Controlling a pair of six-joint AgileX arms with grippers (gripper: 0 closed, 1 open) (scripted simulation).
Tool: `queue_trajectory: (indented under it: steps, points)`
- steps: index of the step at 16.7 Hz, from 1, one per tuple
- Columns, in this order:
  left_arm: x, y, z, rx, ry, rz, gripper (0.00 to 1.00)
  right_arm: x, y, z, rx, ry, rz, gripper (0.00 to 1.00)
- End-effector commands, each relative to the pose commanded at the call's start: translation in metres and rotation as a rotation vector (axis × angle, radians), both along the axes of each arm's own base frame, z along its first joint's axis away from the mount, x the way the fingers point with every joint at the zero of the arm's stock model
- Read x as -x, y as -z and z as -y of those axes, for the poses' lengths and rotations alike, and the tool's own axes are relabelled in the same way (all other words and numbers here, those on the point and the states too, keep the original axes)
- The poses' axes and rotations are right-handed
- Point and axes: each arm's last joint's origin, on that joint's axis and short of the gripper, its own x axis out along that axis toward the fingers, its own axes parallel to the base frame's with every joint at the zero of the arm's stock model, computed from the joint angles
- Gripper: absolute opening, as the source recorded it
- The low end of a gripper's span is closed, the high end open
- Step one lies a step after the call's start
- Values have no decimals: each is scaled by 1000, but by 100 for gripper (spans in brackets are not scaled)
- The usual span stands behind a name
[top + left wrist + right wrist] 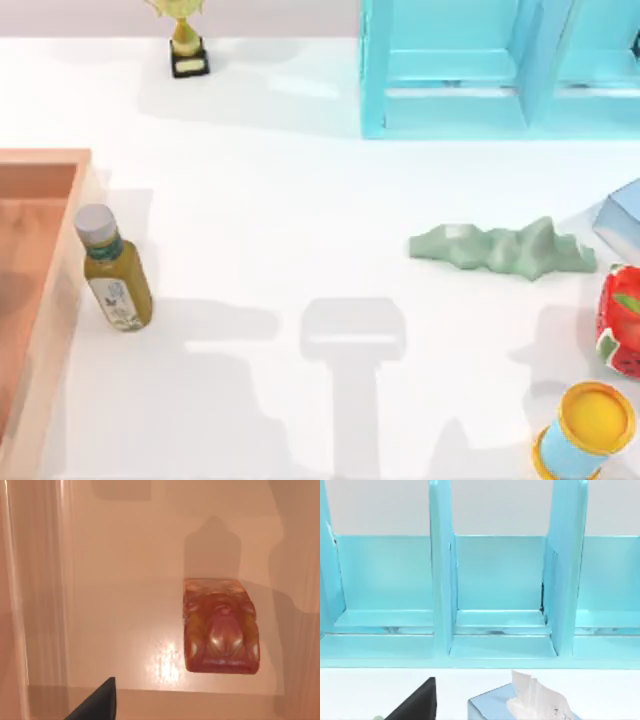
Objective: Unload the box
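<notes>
- Salmon-orange box parked at the left edge of the white bench, partly cut off by the frame.
- Inside it, seen from the left wrist view: box floor with a glossy reddish toy car lying flat on it, off to one side and short of the walls.
- Left tool hanging above the box interior, just one dark fingertip poking into frame, so can't tell how wide it's spread; nothing visibly gripped.
- Olive-green bottle with a grey cap standing on the bench just right of the box, outside it.
- Small gold trophy at the far side, left of the cyan shelf unit.
- Right tool facing the shelf unit, again only a dark fingertip visible, opening not readable, nothing held.
- Pale-blue tissue box just near of the shelf, also peeking in at the right edge from above.
- Grey-green rock-like lump right of centre; red strawberry-ish thing and a yellow-lidded blue can at the near right.
</notes>
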Motion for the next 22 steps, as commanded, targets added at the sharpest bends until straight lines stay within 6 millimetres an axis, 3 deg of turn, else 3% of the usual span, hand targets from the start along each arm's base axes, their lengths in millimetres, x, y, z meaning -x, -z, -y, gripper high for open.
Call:
queue_trajectory:
  steps: [4,11,22]
  points:
    - [-16,5,-12,42,17,-125,100,0,0,0,0,0,0,100]
    - [-17,10,-12,43,21,-131,100,0,0,0,0,0,0,100]
    - [-17,102,-13,44,19,-133,100,0,0,0,0,0,0,100]
